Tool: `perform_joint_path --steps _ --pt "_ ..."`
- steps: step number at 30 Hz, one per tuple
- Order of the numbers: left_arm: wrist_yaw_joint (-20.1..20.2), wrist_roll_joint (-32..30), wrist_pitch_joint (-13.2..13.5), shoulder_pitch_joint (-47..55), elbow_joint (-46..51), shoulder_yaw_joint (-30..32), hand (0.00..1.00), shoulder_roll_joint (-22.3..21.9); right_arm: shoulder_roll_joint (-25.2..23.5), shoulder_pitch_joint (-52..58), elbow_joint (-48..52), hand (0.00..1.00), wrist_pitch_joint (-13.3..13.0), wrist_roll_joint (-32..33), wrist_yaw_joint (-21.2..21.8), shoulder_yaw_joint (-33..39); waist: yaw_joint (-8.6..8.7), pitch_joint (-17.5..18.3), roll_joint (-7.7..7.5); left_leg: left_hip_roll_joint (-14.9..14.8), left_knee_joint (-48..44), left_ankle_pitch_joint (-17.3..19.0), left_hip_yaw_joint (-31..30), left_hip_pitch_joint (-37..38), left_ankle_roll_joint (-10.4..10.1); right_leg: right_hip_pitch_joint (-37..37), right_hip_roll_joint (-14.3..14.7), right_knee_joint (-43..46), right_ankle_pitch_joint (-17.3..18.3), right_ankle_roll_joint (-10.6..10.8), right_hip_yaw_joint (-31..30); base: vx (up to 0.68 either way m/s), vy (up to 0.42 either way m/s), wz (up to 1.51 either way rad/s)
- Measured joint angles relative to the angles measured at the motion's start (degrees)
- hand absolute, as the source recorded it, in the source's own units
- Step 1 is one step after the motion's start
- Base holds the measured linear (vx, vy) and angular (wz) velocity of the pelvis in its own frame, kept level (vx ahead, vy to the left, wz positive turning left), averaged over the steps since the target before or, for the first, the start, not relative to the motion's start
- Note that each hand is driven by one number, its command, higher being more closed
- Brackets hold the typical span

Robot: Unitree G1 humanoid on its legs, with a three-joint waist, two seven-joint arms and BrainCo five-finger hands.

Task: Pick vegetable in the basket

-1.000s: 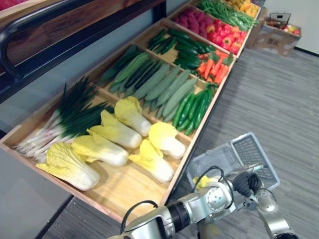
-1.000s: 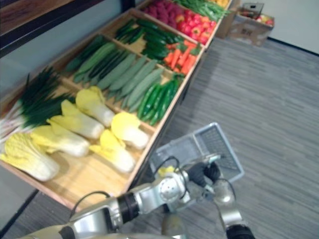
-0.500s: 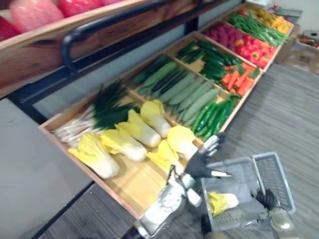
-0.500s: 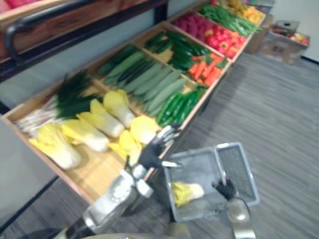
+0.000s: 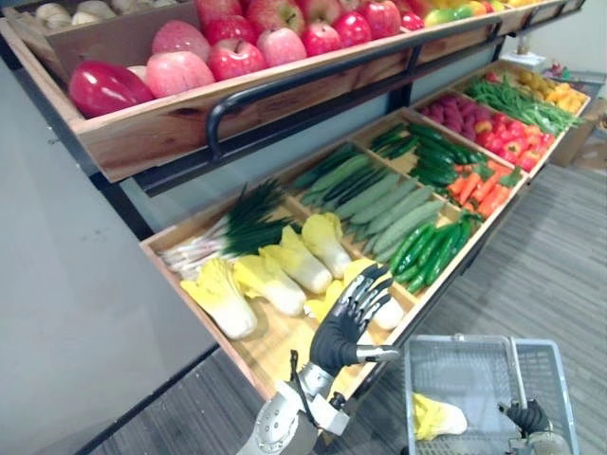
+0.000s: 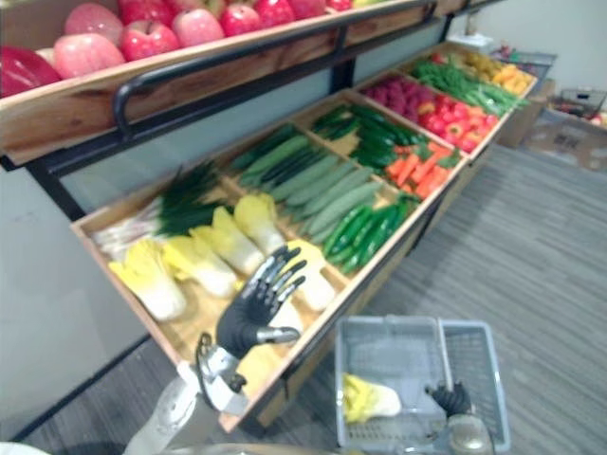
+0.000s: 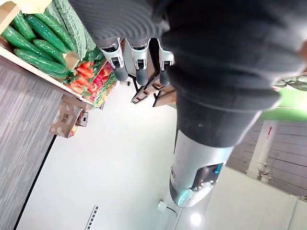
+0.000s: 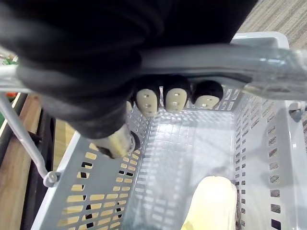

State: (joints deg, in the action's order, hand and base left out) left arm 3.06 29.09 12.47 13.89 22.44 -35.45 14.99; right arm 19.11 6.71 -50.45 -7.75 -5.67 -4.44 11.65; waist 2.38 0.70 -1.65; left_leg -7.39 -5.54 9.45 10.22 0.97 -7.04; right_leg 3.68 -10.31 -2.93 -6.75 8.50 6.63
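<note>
Lower shelf: scallions back left, cabbages in front of them. Next compartment to the right holds gourds, with cucumbers at its front; carrots lie further right. Apples are on the upper shelf. The basket is right of and in front of the cabbage compartment, with a single cabbage inside. The left hand is over the shelf's front edge, fingers spread. The right hand is curled round the basket handle.

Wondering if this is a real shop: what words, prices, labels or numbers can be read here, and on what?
No text can be read.
Cardboard box: dark marks on its side, too small and blurred to read.
Wooden crates, grey basket: no labels or price signs visible.
</note>
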Motion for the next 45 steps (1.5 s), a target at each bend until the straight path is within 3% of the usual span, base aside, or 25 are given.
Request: perform_joint_path --steps 9,10,12,13,14,15,17,19,21,23,24,25,27,29,32,33,34,35,36,37,39,41,42,44,45 --pt "-0.9 -0.2 -0.1 0.0 0.0 4.4 0.0 -0.1 0.2 -0.9 -2.5 1.0 0.4 0.1 -2.3 1.5 -1.26 -0.7 -0.23 -1.0 -5.7 -0.4 -8.1 -6.0 -0.4 0.1 0.3 4.6 3.1 -1.3 7.7 -0.05 -0.042 0.43" --pt "-1.0 -0.2 -0.1 -0.1 0.0 4.6 0.0 -0.3 0.3 -1.3 -2.7 1.0 0.5 0.2 -2.7 1.6 -1.37 -1.1 0.24 -1.3 -7.0 -0.5 -8.8 -7.0 -0.5 0.4 0.5 5.6 3.4 -1.7 8.4 -0.08 -0.046 0.44" --pt "-1.9 -0.3 -0.2 -0.2 0.0 5.1 0.0 -0.4 0.4 -2.7 -2.7 1.0 1.2 1.3 -2.9 3.0 -1.88 -2.8 1.24 -2.4 -12.3 -1.9 -10.4 -11.9 -0.6 3.5 1.3 9.9 5.9 -4.8 10.0 -0.16 -0.076 0.58" --pt "-2.2 -0.3 -0.3 -0.4 -0.3 5.3 0.0 -0.4 0.3 -3.3 -2.7 1.0 1.3 1.3 -2.9 3.5 -2.47 -3.8 0.17 -2.0 -11.0 -5.4 -11.0 -12.8 -0.2 4.2 1.1 10.6 6.5 -6.0 10.5 -0.18 -0.104 0.57" --pt "-2.2 -0.3 -0.4 -0.4 -0.3 5.4 0.0 -0.3 0.2 -3.3 -2.6 1.0 1.2 1.3 -2.8 3.7 -2.43 -4.2 -0.88 -1.1 -10.4 -6.2 -10.8 -12.3 0.4 4.5 -0.6 10.3 6.6 -6.4 11.1 -0.21 -0.093 0.59" --pt "-2.2 -0.4 -0.7 -0.5 -0.3 4.8 0.0 -1.5 0.9 -3.2 -2.7 1.0 1.2 1.3 -2.8 4.1 -2.76 -5.5 -0.95 -1.6 -24.4 -1.2 -8.3 -15.3 2.4 4.7 -1.2 11.3 6.3 -6.1 13.1 -0.2 -0.039 0.35" --pt "-1.8 -0.7 -0.7 -0.1 -0.3 2.3 0.0 -2.5 2.1 -2.6 -2.1 1.0 1.4 1.3 -2.9 4.1 -4.02 -5.3 1.86 -1.9 -41.3 2.1 -5.9 -13.7 1.9 2.5 -0.4 10.9 5.8 -6.6 14.5 -0.16 0.011 0.27" --pt "-1.1 -1.6 -0.8 -0.1 -0.3 1.2 0.0 -3.6 2.1 -1.2 -1.9 1.0 1.4 1.3 -2.6 4.0 -3.32 -4.6 2.82 -0.9 -40.0 2.8 -5.2 -9.6 1.5 2.0 -0.1 9.9 5.4 -6.3 16.4 -0.12 0.056 0.55" --pt "-1.0 -2.7 -0.8 0.0 -0.3 2.0 0.0 -3.6 1.2 -1.5 -1.7 1.0 1.4 1.3 -2.6 4.3 -3.02 -4.2 2.66 -0.1 -33.0 6.1 -6.1 -8.3 -0.2 3.2 0.0 8.7 5.3 -6.2 17.0 -0.14 0.073 0.45" --pt "-1.0 -3.1 -1.0 0.9 -0.2 2.5 0.0 -2.9 0.9 -2.2 -2.0 1.0 1.4 1.2 -2.4 4.2 -2.44 -2.7 2.05 1.4 -21.3 7.8 -5.9 -6.5 1.6 5.2 0.0 6.3 4.9 -5.7 16.9 -0.17 0.065 0.44" --pt "-0.9 -3.3 -1.0 0.8 -0.1 2.7 0.0 -3.0 0.6 -2.6 -2.3 1.0 1.3 1.2 -2.6 5.3 -1.89 -2.7 2.47 1.9 -15.3 10.9 -6.0 -5.2 4.3 6.8 -0.1 5.8 1.2 -6.2 17.3 -0.19 0.09 0.55" --pt "-0.9 -3.4 -1.2 0.9 -0.3 3.1 0.0 -2.6 -0.4 -3.1 -2.9 1.0 1.6 1.2 -2.6 6.0 -2.33 -3.1 1.29 2.9 -15.3 10.2 -5.3 -5.1 3.9 7.1 -0.9 6.0 -1.0 -6.3 16.7 -0.25 0.103 0.29" --pt "-0.9 -3.5 -1.5 3.3 -0.3 3.2 0.0 -2.2 -1.8 -3.3 -3.2 1.0 1.6 1.2 -2.5 5.6 -2.76 -3.6 0.0 2.9 -17.1 11.0 -4.9 -6.0 3.7 7.1 -1.0 6.2 -1.3 -6.0 16.0 -0.25 0.072 -0.1" --pt "-0.7 -4.4 -1.6 3.3 -0.3 3.1 0.0 -2.2 -2.8 -3.8 -2.7 1.0 1.7 1.2 -2.6 5.2 -2.84 -3.7 0.04 2.7 -18.8 11.6 -4.4 -6.9 3.9 7.7 -0.9 6.1 -1.2 -5.9 14.9 -0.15 0.062 -0.16" --pt "-0.6 -5.7 -1.9 3.0 -0.3 3.3 0.0 -1.0 -5.4 -3.1 0.1 1.0 2.3 1.0 -2.5 3.6 -2.78 -3.9 -0.07 1.6 -22.8 12.5 -2.7 -9.7 4.2 10.1 0.9 6.6 -0.2 -1.4 10.5 -0.13 0.037 -0.37" --pt "-0.5 -5.6 -2.2 3.0 -0.3 3.6 0.0 -0.9 -6.2 -2.5 1.3 1.0 2.4 1.0 -2.4 3.6 -2.75 -3.9 0.44 0.4 -22.3 11.4 -1.8 -9.6 5.5 10.5 1.6 6.8 3.1 3.0 10.2 -0.12 -0.003 -0.43" --pt "-0.4 -5.6 -2.2 3.0 -0.2 4.2 0.0 -1.1 -6.4 -2.7 1.9 1.0 2.4 0.9 -2.4 3.4 -2.8 -3.9 0.79 -0.5 -21.4 11.0 -0.3 -9.4 5.9 10.9 1.7 7.6 4.7 3.5 11.1 -0.11 -0.011 -0.79" --pt "-0.3 -5.6 -1.8 2.8 0.0 6.3 0.0 -1.6 -6.3 -3.9 2.7 1.0 2.4 0.9 -2.1 2.8 -3.05 -5.0 0.5 -1.4 -20.5 10.4 3.0 -7.7 6.2 13.4 -0.1 17.1 6.5 -1.7 14.2 -0.13 -0.036 -1.05" --pt "-0.5 -5.4 -1.8 2.6 -0.1 8.4 0.0 -1.2 -6.3 -4.6 2.6 1.0 2.4 0.9 -1.9 2.8 -3.21 -6.1 -0.48 -1.9 -20.2 10.4 6.1 -5.7 6.2 13.8 -3.1 28.9 10.6 -7.8 18.5 -0.1 -0.025 -1.11" --pt "-0.5 -5.4 -1.8 2.6 -0.1 8.9 0.0 -1.0 -6.2 -4.6 2.6 1.0 2.3 0.8 -1.8 2.5 -3.5 -6.1 -0.84 -2.0 -19.9 10.4 7.4 -4.8 6.2 12.9 -4.4 33.2 11.9 -9.1 20.1 -0.08 -0.081 -1.03" --pt "-0.6 -5.0 -1.6 1.5 -0.1 8.9 0.0 -1.3 -5.1 -3.6 2.6 1.0 2.1 -1.2 -1.1 0.5 -4.12 -5.4 -2.31 -4.0 -19.3 10.4 11.4 -3.9 5.7 9.6 -5.3 37.6 17.6 -8.3 20.2 -0.02 -0.148 -0.97" --pt "-0.5 -4.7 -1.5 0.6 -0.2 8.9 0.0 -1.2 -4.8 -3.6 2.9 1.0 2.0 -1.3 -0.4 -0.2 -3.83 -4.8 -3.32 -5.5 -18.6 9.6 14.4 -4.0 4.2 8.8 -3.7 32.4 17.8 -6.2 17.5 0.03 -0.191 -1.06" --pt "-0.5 -4.4 -1.4 0.1 -0.8 9.4 0.0 -1.4 -4.0 -3.0 3.0 1.0 2.0 -1.3 -0.1 -0.8 -3.89 -4.5 -2.43 -6.3 -17.8 9.1 16.1 -4.0 3.1 7.8 0.0 25.7 17.3 -5.9 16.4 0.05 -0.214 -1.16" --pt "-0.5 -4.4 -1.5 -0.2 -1.4 9.5 0.0 -2.6 -3.3 -1.7 3.2 1.0 2.0 -1.8 0.0 -1.0 -3.82 -3.5 -0.16 -8.0 -14.1 6.7 19.5 -2.6 2.5 6.9 4.9 17.6 12.7 -7.1 13.9 0.08 -0.118 -1.09" --pt "-0.5 -4.3 -1.5 -0.3 -1.4 9.8 0.0 -2.8 -3.3 -1.4 3.2 1.0 2.0 -1.8 0.1 -1.0 -3.77 -3.4 0.13 -8.2 -13.1 6.0 20.7 -1.9 2.3 6.6 5.9 15.7 11.7 -7.4 12.9 0.11 -0.101 -1.09"
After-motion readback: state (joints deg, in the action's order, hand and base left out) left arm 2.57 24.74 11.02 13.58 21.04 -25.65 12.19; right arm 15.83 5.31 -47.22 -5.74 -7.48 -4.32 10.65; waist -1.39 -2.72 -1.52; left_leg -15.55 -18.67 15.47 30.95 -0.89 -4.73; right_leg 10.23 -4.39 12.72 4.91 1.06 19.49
